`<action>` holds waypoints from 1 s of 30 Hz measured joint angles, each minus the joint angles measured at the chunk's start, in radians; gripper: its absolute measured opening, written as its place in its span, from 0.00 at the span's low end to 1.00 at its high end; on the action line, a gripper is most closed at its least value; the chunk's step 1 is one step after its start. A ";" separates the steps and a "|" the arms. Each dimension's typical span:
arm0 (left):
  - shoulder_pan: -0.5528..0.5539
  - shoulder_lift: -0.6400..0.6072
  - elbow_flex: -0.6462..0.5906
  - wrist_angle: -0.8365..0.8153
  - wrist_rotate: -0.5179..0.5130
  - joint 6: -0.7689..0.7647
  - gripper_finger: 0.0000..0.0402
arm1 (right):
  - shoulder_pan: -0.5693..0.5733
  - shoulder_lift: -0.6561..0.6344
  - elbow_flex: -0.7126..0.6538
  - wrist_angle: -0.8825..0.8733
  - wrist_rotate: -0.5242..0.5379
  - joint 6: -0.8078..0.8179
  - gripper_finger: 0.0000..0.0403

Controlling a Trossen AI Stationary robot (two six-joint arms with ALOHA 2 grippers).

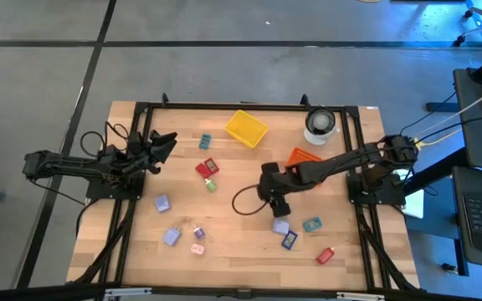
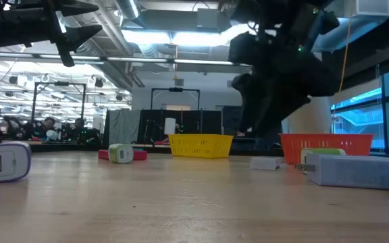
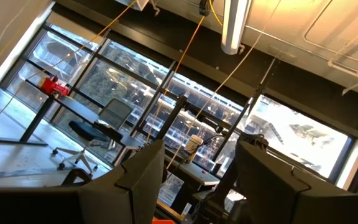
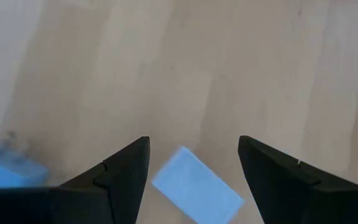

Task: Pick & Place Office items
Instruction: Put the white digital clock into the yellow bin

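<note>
Small office items lie scattered on the wooden table: a red one, a green one, a teal one, lavender ones and a pink one. My right gripper hangs open, pointing steeply down, right of the table's middle. A lavender block lies on the wood below the gap between its fingers, touching neither. That block rests near a pronged lavender block. My left gripper waits open at the left edge, raised and tipped upward.
A yellow bin stands at the far middle, an orange bin just beyond my right arm, and a white roll at the far right. A dark cable loops on the table by my right gripper. Black frame rails run along both sides.
</note>
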 joint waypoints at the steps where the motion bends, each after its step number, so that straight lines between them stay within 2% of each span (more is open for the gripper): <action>1: 0.000 0.000 0.000 0.000 0.000 0.000 0.49 | -0.012 0.001 0.000 -0.006 -0.008 -0.025 0.62; 11: 0.000 0.000 0.000 0.000 0.000 0.000 0.49 | -0.118 0.002 0.000 -0.043 -0.198 -0.327 0.62; 18: 0.000 0.000 0.000 0.000 0.000 0.000 0.49 | -0.163 0.011 0.000 -0.067 -0.262 -0.486 0.62; 23: 0.000 0.000 0.000 0.000 0.000 0.000 0.49 | -0.179 0.065 0.000 -0.100 -0.273 -0.598 0.62; 30: 0.000 0.000 0.000 0.000 0.000 0.000 0.49 | -0.180 0.131 0.003 -0.081 -0.226 -0.709 0.62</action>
